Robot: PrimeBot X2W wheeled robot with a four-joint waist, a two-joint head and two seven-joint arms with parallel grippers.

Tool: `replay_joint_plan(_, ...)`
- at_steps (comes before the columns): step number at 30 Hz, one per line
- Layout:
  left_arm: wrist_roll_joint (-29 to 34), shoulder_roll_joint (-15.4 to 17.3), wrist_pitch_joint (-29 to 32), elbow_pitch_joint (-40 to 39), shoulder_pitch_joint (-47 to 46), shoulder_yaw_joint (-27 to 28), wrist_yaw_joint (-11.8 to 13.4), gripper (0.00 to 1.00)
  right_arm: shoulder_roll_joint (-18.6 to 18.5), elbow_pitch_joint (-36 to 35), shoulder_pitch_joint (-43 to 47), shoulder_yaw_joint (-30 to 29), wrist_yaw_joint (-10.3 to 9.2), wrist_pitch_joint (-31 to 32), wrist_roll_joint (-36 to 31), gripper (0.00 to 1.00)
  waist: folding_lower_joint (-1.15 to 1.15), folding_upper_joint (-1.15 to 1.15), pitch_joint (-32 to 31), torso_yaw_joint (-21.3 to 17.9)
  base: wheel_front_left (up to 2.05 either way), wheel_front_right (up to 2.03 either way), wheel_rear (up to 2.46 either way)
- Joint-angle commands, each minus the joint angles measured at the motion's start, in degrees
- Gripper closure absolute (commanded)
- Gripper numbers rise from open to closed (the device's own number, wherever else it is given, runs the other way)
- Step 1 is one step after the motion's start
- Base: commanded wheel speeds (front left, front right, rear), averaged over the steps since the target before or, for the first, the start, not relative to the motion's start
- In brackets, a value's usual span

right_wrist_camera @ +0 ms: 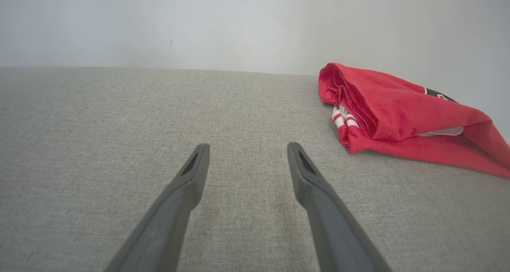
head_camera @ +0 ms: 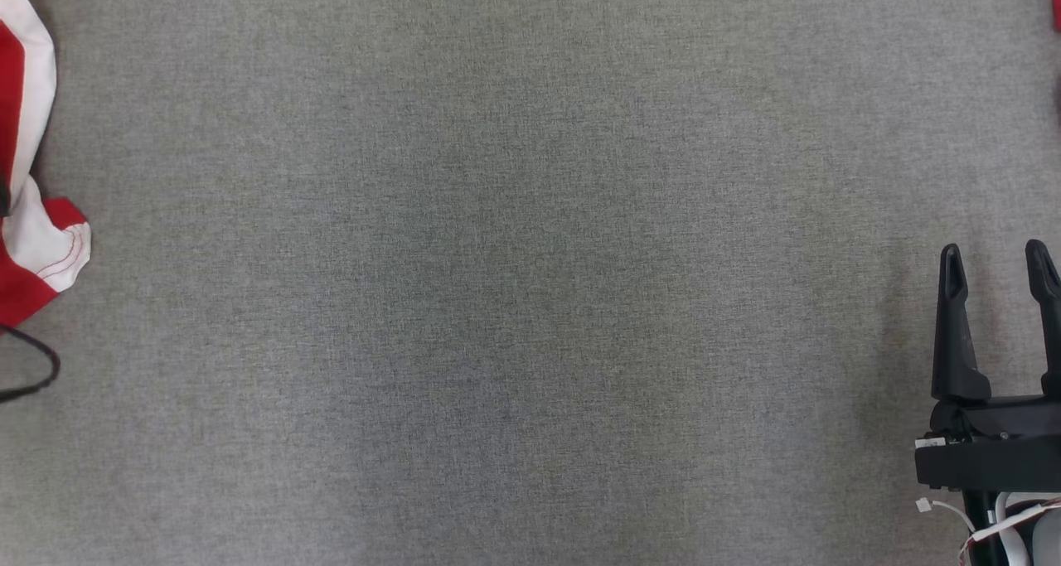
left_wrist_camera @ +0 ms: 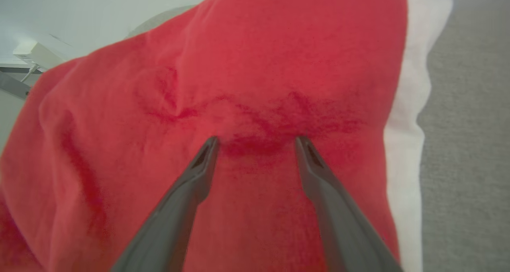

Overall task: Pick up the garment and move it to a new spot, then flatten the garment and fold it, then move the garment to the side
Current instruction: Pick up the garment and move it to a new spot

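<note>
Garment [head_camera: 37, 247], red and white: bunched at the left edge of the grey tabletop [head_camera: 530, 301], its long axis seemingly along that edge. My left claw [left_wrist_camera: 257, 139], spread wide and holding nothing, has its tips at the red cloth. My right claw [head_camera: 995, 251], equally wide and empty, sits well apart near the right edge, so the left arm is nearer.

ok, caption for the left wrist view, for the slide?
Open left tool meeting the red-and-white garment, grey fabric surface alongside.
</note>
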Motion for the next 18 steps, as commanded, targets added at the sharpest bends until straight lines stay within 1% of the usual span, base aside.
replay_joint_plan(1,-2.0,0.6,2.7,1.4,-1.2,-1.1,0.2,0.0,0.1,-0.5,-0.2,-0.3,-0.18,0.2,-0.3,0.0,-0.01,-0.01,-0.2,0.0,0.0,0.0,0.0)
replay_joint_plan(6,-5.1,1.4,10.6,5.0,-1.7,-4.4,0.2,0.0,0.2,-0.9,-0.1,-0.3,-0.18,0.7,-0.4,0.0,-0.01,-0.01,-0.6,-0.1,0.0,0.0,0.0)
replay_joint_plan(10,-6.8,1.3,12.8,5.9,-1.5,-6.6,0.1,0.0,0.2,-1.1,-0.7,-0.1,-0.18,1.1,-0.3,0.0,-0.01,-0.01,-0.6,-0.2,0.0,0.0,0.0)
replay_joint_plan(11,-6.9,1.4,12.4,5.7,-1.5,-7.2,0.1,0.57,0.0,-1.2,-0.8,0.0,-0.18,1.2,-0.3,0.0,-0.01,-0.01,-0.5,-0.3,0.0,0.0,0.0)
replay_joint_plan(12,-7.1,1.7,11.4,5.3,-1.3,-7.7,0.1,1.0,0.0,-1.3,-0.9,0.1,-0.18,1.2,-0.3,0.0,-0.01,-0.01,-0.5,-0.4,0.0,0.0,0.0)
replay_joint_plan(13,-7.1,1.7,11.4,5.3,-1.3,-7.7,0.1,1.0,0.0,-1.3,-0.9,0.1,-0.18,1.2,-0.3,0.0,-0.01,-0.01,-0.5,-0.4,0.0,0.0,0.0)
replay_joint_plan(18,-7.0,2.9,6.7,5.6,-1.3,-9.2,0.2,1.0,0.2,-1.3,-0.9,-0.3,-0.18,1.3,-0.4,0.0,-0.01,-0.01,-1.0,-0.2,0.0,0.0,0.0)
